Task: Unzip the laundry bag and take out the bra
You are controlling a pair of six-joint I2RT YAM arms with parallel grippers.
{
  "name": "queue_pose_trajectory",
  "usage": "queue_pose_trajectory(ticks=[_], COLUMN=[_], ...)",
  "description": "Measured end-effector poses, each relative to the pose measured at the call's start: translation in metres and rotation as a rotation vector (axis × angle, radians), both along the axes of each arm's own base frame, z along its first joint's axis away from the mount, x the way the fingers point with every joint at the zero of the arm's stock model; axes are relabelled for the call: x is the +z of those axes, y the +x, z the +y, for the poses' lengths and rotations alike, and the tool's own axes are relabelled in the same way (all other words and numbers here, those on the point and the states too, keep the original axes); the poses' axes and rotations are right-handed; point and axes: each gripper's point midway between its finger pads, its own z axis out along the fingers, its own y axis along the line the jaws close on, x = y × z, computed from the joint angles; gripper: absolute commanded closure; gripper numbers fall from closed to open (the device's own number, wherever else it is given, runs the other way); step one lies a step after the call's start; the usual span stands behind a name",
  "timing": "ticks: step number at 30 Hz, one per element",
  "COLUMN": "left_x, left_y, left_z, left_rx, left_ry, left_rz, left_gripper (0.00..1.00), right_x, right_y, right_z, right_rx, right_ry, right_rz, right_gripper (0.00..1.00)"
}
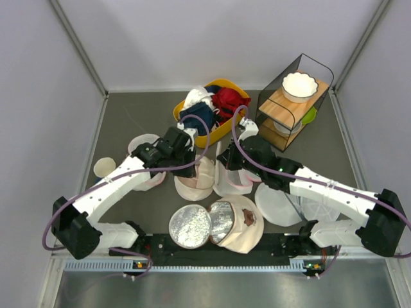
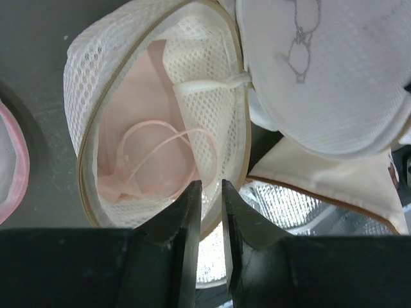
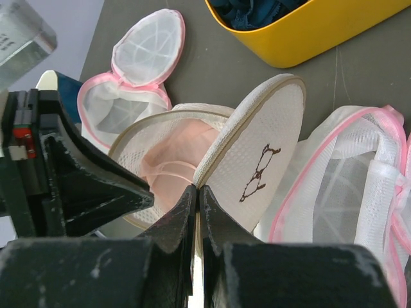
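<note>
The laundry bag (image 1: 196, 179) lies under my grippers, unzipped. Its flat lid with the black glasses mark (image 3: 257, 170) stands up. The pale pink bra (image 2: 138, 128) sits inside with a thin strap looped on top, and it also shows in the right wrist view (image 3: 176, 154). My right gripper (image 3: 198, 190) is shut on the lid's zip edge. My left gripper (image 2: 210, 190) has its jaws nearly together above the bag's open mouth. In the top view the left gripper (image 1: 185, 153) is over the bag and the right gripper (image 1: 229, 160) close by at its lid.
A yellow basket (image 1: 225, 129) of dark, red and white garments stands just behind the grippers. Pink-trimmed mesh bags (image 3: 144, 48) (image 3: 359, 186) flank the laundry bag. Silver mesh discs (image 1: 191, 226) and a white disc (image 1: 279, 205) lie near the front. A wire rack with a bowl (image 1: 297, 90) stands at back right.
</note>
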Motion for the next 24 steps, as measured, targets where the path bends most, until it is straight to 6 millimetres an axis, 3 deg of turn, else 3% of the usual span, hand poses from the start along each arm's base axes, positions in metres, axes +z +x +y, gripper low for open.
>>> queue_pose_trajectory(ticks=[3, 8, 10, 12, 16, 20, 23, 24], left_x=[-0.009, -0.044, -0.061, -0.083, -0.111, -0.123, -0.131, -0.135], left_y=[0.005, 0.009, 0.005, -0.003, -0.011, -0.009, -0.005, -0.004], left_z=[-0.001, 0.008, 0.012, 0.016, 0.026, 0.026, 0.023, 0.023], left_rx=[0.02, 0.078, 0.088, 0.095, 0.121, 0.145, 0.158, 0.163], left_ry=[0.017, 0.114, 0.147, 0.177, 0.239, 0.259, 0.261, 0.264], left_rz=[-0.005, 0.049, 0.087, 0.13, 0.195, 0.202, 0.203, 0.203], left_gripper=[0.69, 0.56, 0.51, 0.37, 0.26, 0.28, 0.41, 0.49], right_x=[0.001, 0.003, 0.004, 0.003, 0.003, 0.003, 0.002, 0.002], right_y=[0.0, -0.003, -0.003, -0.003, -0.004, -0.004, -0.005, -0.005], right_z=[0.0, -0.004, -0.004, -0.004, -0.003, -0.003, -0.004, -0.004], right_rx=[-0.001, 0.0, 0.0, 0.001, 0.004, 0.006, 0.007, 0.007], right_ry=[0.003, 0.009, 0.012, 0.011, 0.012, 0.012, 0.011, 0.012], right_rz=[0.0, -0.005, -0.007, -0.005, -0.005, -0.004, -0.003, -0.003], right_gripper=[1.0, 1.0, 1.0, 1.0, 1.0, 1.0, 1.0, 1.0])
